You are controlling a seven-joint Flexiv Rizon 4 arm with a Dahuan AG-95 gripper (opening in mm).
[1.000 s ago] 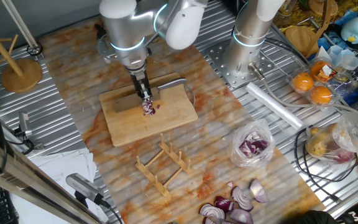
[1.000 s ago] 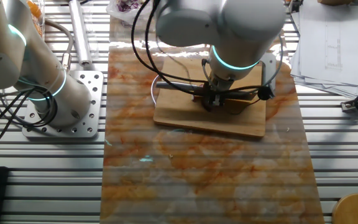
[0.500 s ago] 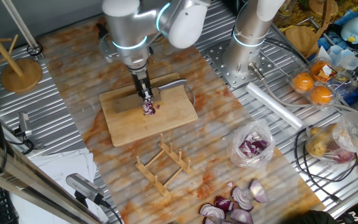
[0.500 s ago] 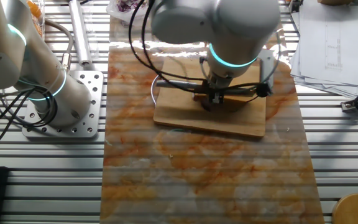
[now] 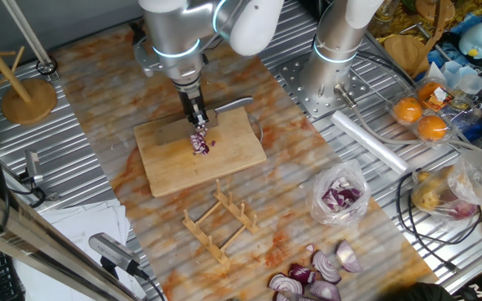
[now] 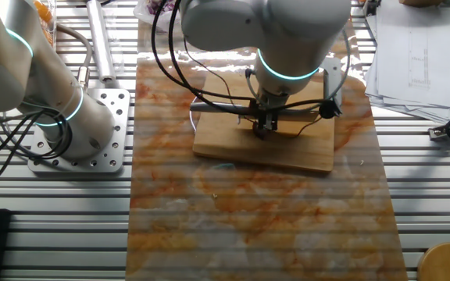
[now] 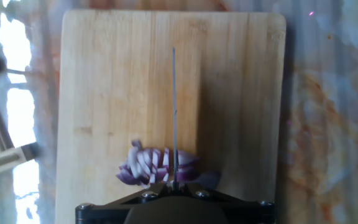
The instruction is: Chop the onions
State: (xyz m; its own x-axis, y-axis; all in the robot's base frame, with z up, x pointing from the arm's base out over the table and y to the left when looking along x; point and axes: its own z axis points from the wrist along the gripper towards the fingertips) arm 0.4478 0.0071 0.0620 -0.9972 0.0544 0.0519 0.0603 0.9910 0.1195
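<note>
The onions [image 5: 200,143] are a small heap of purple-white pieces, partly sliced, on the wooden cutting board [image 5: 174,159]. They also show in the hand view [image 7: 156,167] and in the other fixed view [image 6: 262,133]. My gripper [image 5: 197,122] is shut on a knife [image 5: 232,105] and holds it just above the heap. In the hand view the blade [image 7: 174,112] shows edge-on as a thin line over the right part of the heap, running along the board [image 7: 104,93]. The fingertips are visible at the bottom edge.
A wooden rack [image 5: 220,219] lies in front of the board. A clear bag of purple chunks [image 5: 340,196] and larger onion wedges [image 5: 318,274] are at the front right. A second arm's base [image 5: 329,79], a plastic roll [image 5: 381,148], oranges [image 5: 421,117] and a wooden stand [image 5: 28,96] surround the mat.
My gripper has lifted the knife up off the onion heap by a little. The heap stays in place on the board.
</note>
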